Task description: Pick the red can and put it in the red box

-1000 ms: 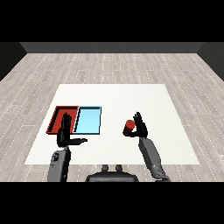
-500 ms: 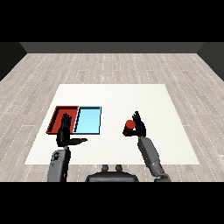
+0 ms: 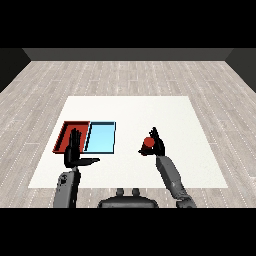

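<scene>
Furthest left on the white table (image 3: 130, 107) lies the red tray (image 3: 64, 136), touching the light blue tray (image 3: 101, 138) beside it, and the left hand (image 3: 75, 152) stands in front of the red tray's near edge with straight fingers pointing up and the thumb stretched toward the right, holding nothing and covering part of that tray. Well apart to the right, across a bare stretch of table, the right hand (image 3: 158, 146) stands with straight fingers against the red can (image 3: 148, 144), with both trays lying between it and the left side.
</scene>
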Robot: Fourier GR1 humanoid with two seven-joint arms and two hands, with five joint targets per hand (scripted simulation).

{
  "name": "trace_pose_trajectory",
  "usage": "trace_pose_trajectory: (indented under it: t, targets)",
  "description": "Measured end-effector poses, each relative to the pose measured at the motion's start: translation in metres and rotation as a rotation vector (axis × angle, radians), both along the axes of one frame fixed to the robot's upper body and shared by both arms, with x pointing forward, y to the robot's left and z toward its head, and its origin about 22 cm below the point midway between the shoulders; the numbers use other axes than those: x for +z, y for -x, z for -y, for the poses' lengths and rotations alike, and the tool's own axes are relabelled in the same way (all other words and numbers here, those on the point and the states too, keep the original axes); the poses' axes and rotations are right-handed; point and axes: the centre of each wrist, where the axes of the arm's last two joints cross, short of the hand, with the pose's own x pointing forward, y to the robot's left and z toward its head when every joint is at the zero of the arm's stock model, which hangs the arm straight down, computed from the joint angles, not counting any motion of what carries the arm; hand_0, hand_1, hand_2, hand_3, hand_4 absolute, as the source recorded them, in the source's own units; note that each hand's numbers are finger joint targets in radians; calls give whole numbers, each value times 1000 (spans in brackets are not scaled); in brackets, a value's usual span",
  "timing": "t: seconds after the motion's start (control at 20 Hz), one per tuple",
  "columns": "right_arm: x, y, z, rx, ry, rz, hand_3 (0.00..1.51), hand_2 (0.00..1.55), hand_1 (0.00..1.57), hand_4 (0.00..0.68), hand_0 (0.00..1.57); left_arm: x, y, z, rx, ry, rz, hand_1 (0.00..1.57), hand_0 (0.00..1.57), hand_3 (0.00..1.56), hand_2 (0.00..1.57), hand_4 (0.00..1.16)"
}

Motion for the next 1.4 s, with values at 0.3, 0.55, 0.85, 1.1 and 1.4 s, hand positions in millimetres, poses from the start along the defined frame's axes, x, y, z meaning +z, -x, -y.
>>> trace_pose_trajectory:
  t: [0.3,0.55,0.85,1.1,1.4]
  targets:
    - [5,-11,0,8,-1,-6,0,0,0,0,0,-1,0,4,0,2,-4,0,0,0,0,0]
    - [7,-15,-8,-11,11,-18,1434,1469,1470,579,1470,-5,-7,0,-3,5,-2,0,0,0,0,0]
    - [8,-12,-14,-53,92,-20,1437,1464,1494,667,1494,-5,1,1,-2,2,0,0,0,0,0,0]
    - [12,-10,-16,-56,146,3,1421,1452,1459,643,1459,-3,3,-5,-2,-14,0,0,0,0,0,0]
    - [22,-8,-16,-58,176,52,1410,1445,1457,659,1457,-10,-7,0,-17,-14,-5,0,0,0,0,0]
